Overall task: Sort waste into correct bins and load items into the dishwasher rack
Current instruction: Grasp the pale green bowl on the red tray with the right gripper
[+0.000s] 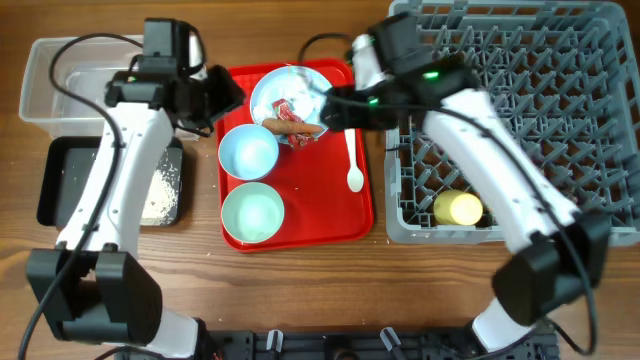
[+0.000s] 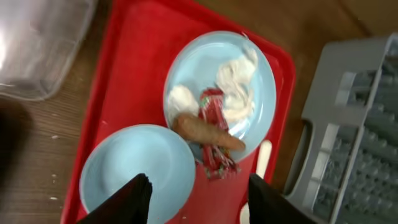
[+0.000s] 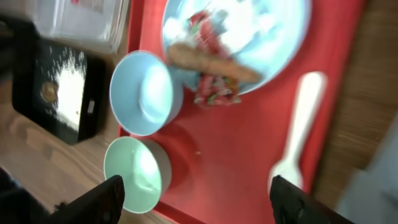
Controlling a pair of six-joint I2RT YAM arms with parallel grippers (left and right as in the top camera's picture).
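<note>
The pale blue plate (image 1: 268, 92) on the red serving tray holds the orange-brown carrot, the red-and-white wrapper (image 1: 290, 110) and white tissue (image 2: 236, 81). A blue bowl (image 1: 248, 151), a mint bowl (image 1: 252, 213) and the white spoon (image 1: 353, 165) also lie on the tray. The yellow cup (image 1: 457, 208) lies in the grey rack (image 1: 520, 110). Rice (image 1: 160, 190) lies in the black tray (image 1: 70, 180). My left gripper (image 1: 222, 100) is open and empty, left of the plate. My right gripper (image 1: 335, 105) is open and empty, right of the plate.
The clear tub (image 1: 60, 80) stands at the far left, behind the black tray. The red serving tray (image 1: 330, 215) sits between the bins and the rack. The rack fills the right side. Bare wood runs along the front edge.
</note>
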